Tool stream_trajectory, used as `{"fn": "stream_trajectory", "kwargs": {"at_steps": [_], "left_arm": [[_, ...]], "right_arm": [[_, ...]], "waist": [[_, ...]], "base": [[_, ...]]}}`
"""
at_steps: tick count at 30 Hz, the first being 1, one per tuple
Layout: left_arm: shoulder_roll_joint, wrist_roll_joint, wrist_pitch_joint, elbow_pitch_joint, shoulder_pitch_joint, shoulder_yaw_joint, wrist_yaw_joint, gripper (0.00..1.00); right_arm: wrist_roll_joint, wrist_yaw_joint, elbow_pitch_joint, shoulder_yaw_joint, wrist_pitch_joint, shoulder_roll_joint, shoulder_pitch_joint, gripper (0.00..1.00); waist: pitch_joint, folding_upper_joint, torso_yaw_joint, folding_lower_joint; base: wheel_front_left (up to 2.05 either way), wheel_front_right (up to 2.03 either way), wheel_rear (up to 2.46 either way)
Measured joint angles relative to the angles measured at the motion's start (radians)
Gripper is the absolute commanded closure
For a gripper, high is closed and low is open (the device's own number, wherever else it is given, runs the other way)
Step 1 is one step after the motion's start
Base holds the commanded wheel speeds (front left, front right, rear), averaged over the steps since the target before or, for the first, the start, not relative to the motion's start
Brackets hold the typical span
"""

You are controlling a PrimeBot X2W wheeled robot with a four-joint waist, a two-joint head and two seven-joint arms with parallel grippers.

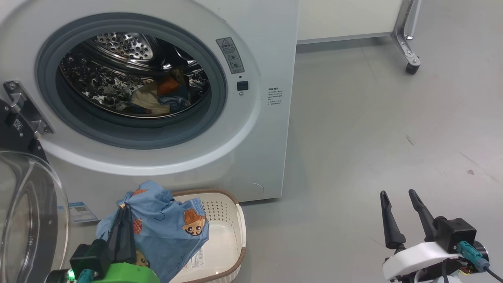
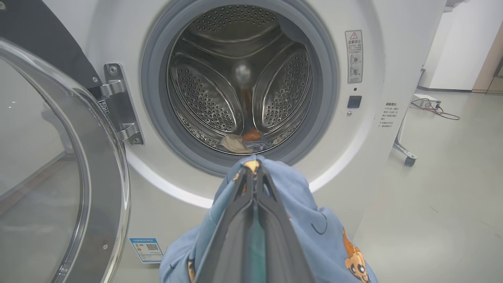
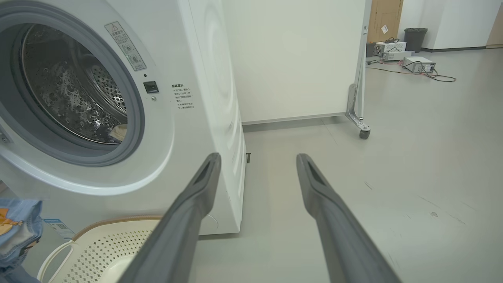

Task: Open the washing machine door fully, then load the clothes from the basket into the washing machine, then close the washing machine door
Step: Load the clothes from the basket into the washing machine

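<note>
**Left gripper [image 1: 125,208] pinches a blue garment [image 1: 169,226] before the open washing machine [image 1: 255,149]**

The left gripper's two long dark fingers are pressed together on a fold of the soft light blue garment, which is printed with orange-brown cartoon animals. The cloth hangs from the fingertips and drapes down over the left part of a small cream-white perforated plastic basket [image 1: 232,212] with a brown woven-look rim. The right part of the basket shows its pale bottom and a label sticker. The basket stands on the grey floor [image 1: 373,137], just in front of the big white front-loading washing machine and below its round opening.

In the left wrist view, the closed fingers point toward the opening, with their tips just beneath the lower edge of the grey rubber gasket [image 2: 157,129].

The large round door [image 1: 31,212], with its glossy black rim and bulging clear glass bowl, stands swung open at the left of the machine on a metal hinge [image 1: 23,106]. A small blue label sticker [image 1: 80,212] sits low on the machine's front, beside the door.

Inside the perforated steel drum [image 1: 118,47], a cream piece lies at the bottom with orange and blue clothes [image 1: 161,98].

The right gripper [image 1: 397,194] hovers above the floor to the right of the machine, well apart from the basket. Its fingers are spread wide with nothing between them.
</note>
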Motion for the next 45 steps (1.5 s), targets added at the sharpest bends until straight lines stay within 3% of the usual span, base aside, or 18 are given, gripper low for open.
{"fn": "stream_trajectory", "kwargs": {"at_steps": [20,32,45], "left_arm": [[0.015,0.005,0.021,-0.020,-0.118,0.014,0.007,1.00],[0.047,-0.018,0.053,0.004,-0.291,0.092,0.011,1.00],[0.159,0.005,0.100,0.097,-0.528,0.139,0.015,1.00]], "right_arm": [[0.009,0.000,-0.012,0.038,0.000,0.000,-0.039,0.00],[0.049,0.000,-0.031,0.070,0.000,-0.001,-0.089,0.00],[0.062,0.000,-0.040,0.110,0.000,-0.001,-0.160,0.00]], "waist": [[0.099,0.0000,-0.049,0.0001],[0.183,0.0000,-0.099,0.0001],[0.300,0.0000,-0.170,0.0001]], "base": [[0.00,0.00,0.00],[0.00,0.00,0.00],[0.00,0.00,0.00]]}}
